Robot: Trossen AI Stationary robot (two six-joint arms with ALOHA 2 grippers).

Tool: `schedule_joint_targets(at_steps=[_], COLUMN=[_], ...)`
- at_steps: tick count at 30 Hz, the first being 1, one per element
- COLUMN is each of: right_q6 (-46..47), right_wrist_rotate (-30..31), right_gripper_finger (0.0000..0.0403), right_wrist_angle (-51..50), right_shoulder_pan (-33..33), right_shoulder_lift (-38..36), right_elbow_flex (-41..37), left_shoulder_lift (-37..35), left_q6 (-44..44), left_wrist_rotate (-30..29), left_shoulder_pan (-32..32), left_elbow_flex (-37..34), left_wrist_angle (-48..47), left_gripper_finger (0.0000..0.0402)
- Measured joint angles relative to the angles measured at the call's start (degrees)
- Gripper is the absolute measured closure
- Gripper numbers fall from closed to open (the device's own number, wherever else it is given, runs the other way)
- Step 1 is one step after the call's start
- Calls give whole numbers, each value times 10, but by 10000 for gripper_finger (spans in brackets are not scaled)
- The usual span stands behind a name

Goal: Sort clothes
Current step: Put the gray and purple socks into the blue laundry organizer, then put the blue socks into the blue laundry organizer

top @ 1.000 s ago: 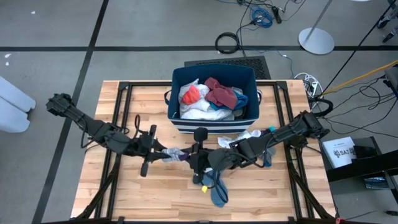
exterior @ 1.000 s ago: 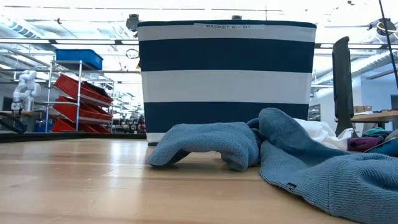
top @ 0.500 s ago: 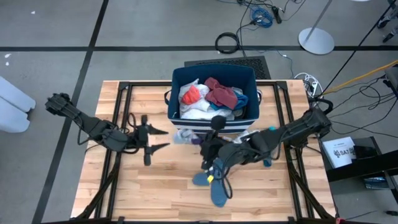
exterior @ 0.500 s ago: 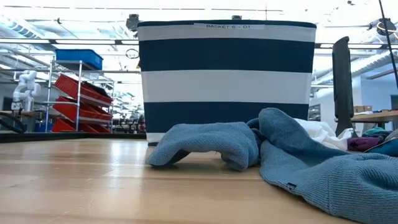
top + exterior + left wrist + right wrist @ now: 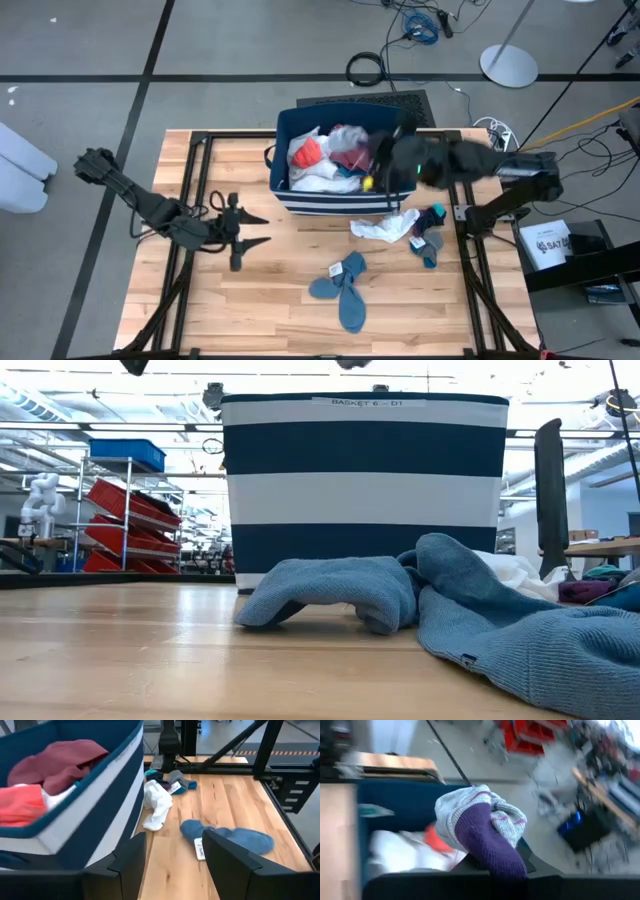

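My right gripper (image 5: 372, 165) hangs blurred above the navy striped bin (image 5: 297, 201), shut on a grey sock with a purple toe (image 5: 481, 831). The bin holds a white garment (image 5: 318, 172), an orange-red piece (image 5: 306, 152) and a maroon piece (image 5: 61, 761). My left gripper (image 5: 257, 230) stands open over the table, left of the bin's near side, with nothing between its fingers. A pair of blue socks (image 5: 340, 291) lies flat on the table near the middle. My right gripper holds the grey and purple sock bunched up in front of its fingers, with the purple toe (image 5: 490, 854) nearest them. The sock itself hides the place of contact. It is lifted clear, above the bin's open top.
A crumpled white piece (image 5: 386, 225) and small teal and dark socks (image 5: 430, 238) lie on the table just near of the bin's right half. Bare wood lies near and left of the blue socks. Black frame rails (image 5: 190, 200) run along the table's sides.
My left gripper has opened and let go of the grey and purple sock, then drawn back slightly toward the table's left. My right gripper has carried the sock up and toward the far edge, from the table's middle to above the bin.
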Motion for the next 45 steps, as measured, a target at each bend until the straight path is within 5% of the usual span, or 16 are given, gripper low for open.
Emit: schedule_joint_targets(at_steps=[9,15,21,36,45], right_q6=[177,233,219,178,168], right_wrist_rotate=[-101,-214,-245,-244,-298], right_gripper_finger=[398,397,359,161,142], right_wrist_angle=[-174,-264,-276,-300,-291], right_shoulder_pan=[-216,-291,-305,-311,-281], right_shoulder_lift=[-15,34,64,64,63], right_elbow_flex=[0,0,0,17,137], left_shoulder_lift=[21,21,21,20,20], left_q6=[15,50,77,96,106], left_wrist_rotate=[0,7,7,20,51], left_shoulder_pan=[6,5,5,5,6], left_elbow_flex=[-18,-18,-18,-18,-18], left_wrist_angle=[63,95,104,106,106], left_gripper_finger=[198,198,198,198,198])
